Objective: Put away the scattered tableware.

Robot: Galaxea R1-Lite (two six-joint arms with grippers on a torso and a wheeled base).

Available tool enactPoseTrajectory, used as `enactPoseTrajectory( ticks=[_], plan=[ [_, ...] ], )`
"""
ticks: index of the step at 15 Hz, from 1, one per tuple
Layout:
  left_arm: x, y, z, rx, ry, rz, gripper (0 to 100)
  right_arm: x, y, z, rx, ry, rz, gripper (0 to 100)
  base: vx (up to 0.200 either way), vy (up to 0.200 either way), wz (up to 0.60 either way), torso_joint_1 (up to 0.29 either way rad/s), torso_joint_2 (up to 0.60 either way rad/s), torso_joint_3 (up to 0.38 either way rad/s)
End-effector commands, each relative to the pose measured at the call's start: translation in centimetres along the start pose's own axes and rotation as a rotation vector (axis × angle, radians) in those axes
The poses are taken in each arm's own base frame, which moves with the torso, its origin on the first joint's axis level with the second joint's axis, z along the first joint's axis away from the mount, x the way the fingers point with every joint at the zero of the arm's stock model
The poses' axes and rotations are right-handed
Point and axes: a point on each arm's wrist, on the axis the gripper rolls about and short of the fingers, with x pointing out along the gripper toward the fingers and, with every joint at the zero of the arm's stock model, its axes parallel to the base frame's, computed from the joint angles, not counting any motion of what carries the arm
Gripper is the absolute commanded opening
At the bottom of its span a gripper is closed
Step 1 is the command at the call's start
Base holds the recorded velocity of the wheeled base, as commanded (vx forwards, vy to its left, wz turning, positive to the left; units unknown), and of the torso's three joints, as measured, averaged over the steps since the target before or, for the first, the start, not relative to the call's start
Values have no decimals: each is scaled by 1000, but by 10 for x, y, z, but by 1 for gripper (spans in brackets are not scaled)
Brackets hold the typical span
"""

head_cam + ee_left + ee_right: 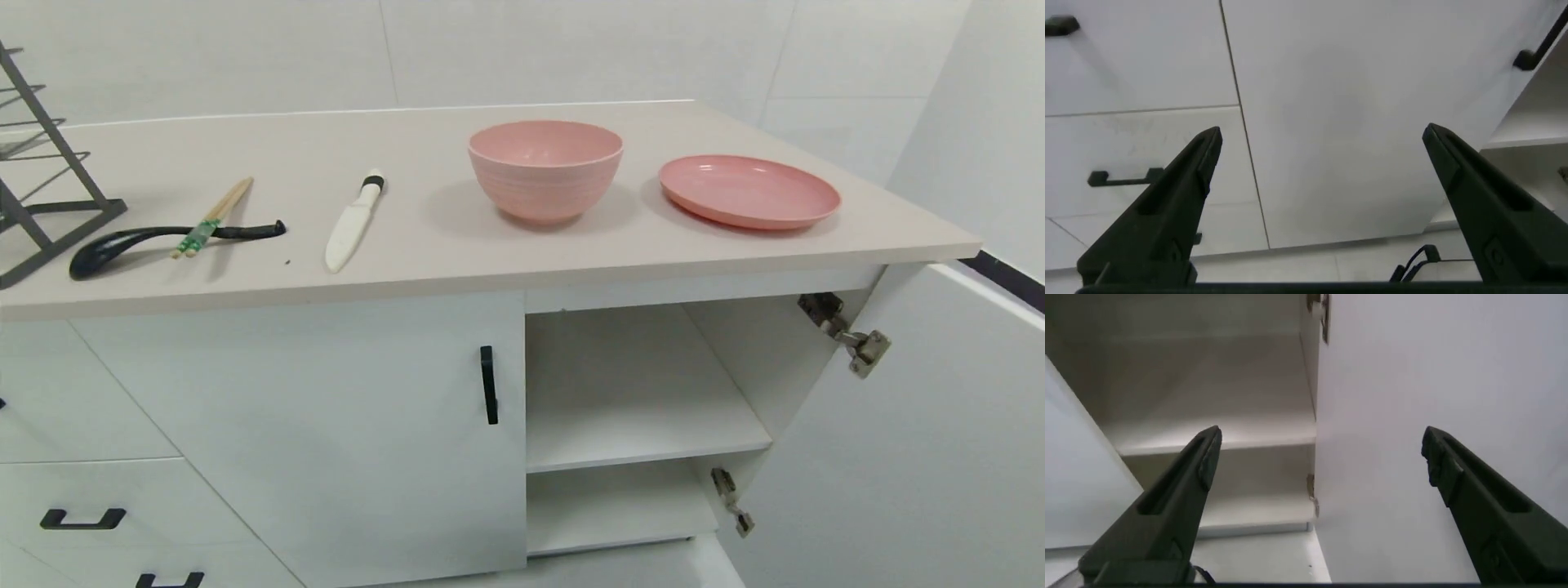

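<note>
wide apart and empty, my left gripper (pixel 1321 131) and right gripper (pixel 1320 433) face the cabinet (pixel 326 425); bowl (pixel 544 170), plate (pixel 749 191), knife (pixel 351 222), chopsticks (pixel 212 217) and spoon (pixel 122 243) sit on the counter (pixel 424 245).

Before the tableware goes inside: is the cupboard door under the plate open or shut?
Open. The door is swung out on its hinges, and the shelves inside show.
</note>
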Motion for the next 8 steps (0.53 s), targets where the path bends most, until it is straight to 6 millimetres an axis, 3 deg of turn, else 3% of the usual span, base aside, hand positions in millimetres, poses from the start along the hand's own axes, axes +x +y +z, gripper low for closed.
enactPoseTrajectory(
  ticks=[1,8],
  plan=[
    [0,0,0,-2,0,1,100,0,0,0,0,1,1,100,0,0,0,246,-710,-281],
    [0,0,0,-2,-1,1,100,0,0,0,0,1,1,100,0,0,0,182,-530,-200]
  ],
)
